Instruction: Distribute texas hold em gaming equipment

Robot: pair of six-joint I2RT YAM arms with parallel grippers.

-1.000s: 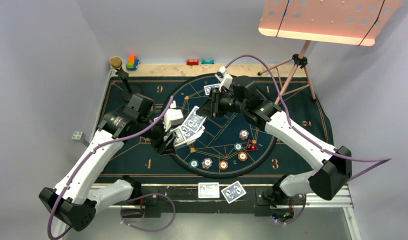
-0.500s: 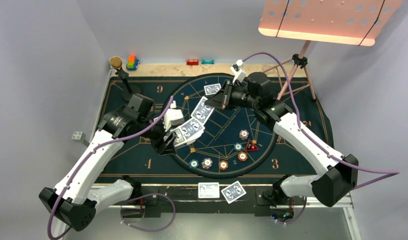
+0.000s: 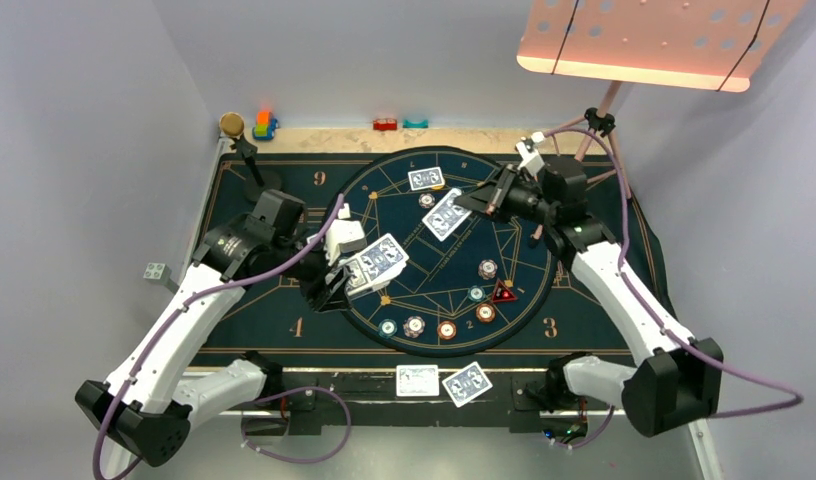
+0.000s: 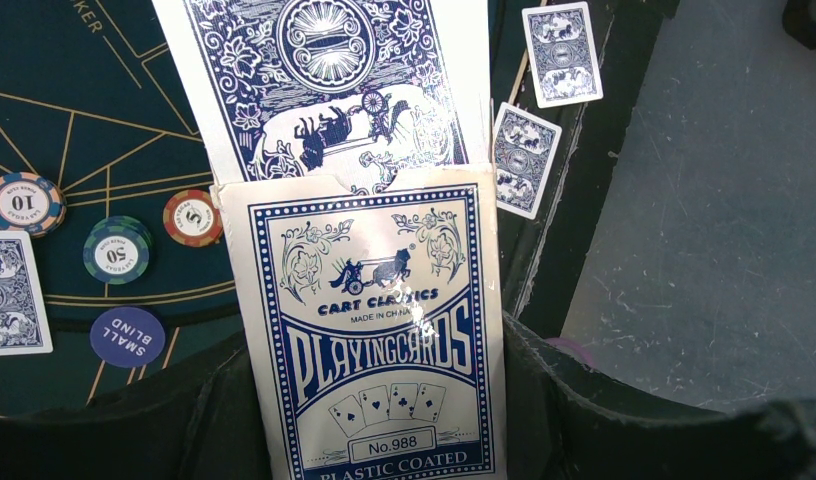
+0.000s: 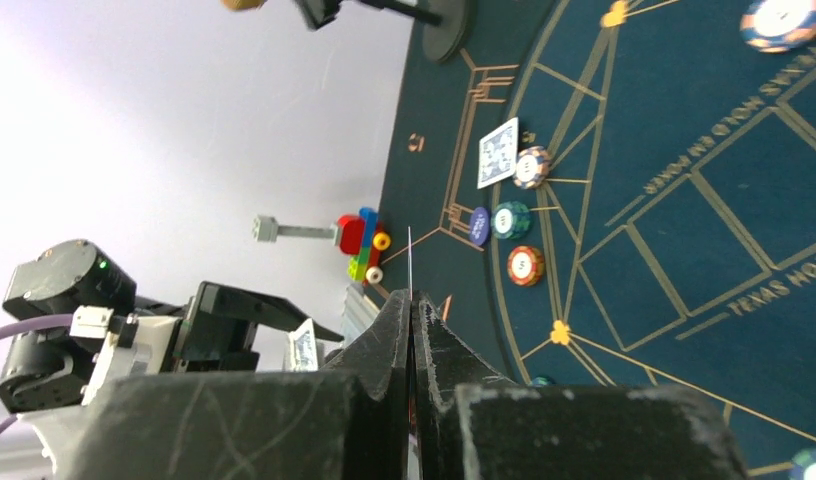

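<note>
We see the left pincer (image 3: 346, 280) clamped around an open card box (image 4: 374, 340), held well above the surface (image 3: 274, 320) at the left edge of the round mat (image 3: 434, 268). The blue-backed deck (image 4: 334, 80) sticks partway out of the box's mouth. The right pincer (image 5: 412, 335) is pinched tight on a single card (image 3: 446, 213) over the mat's far half. Chips (image 3: 446, 329) lie on the mat's near part, and two cards (image 3: 417, 380) lie at the near edge.
</note>
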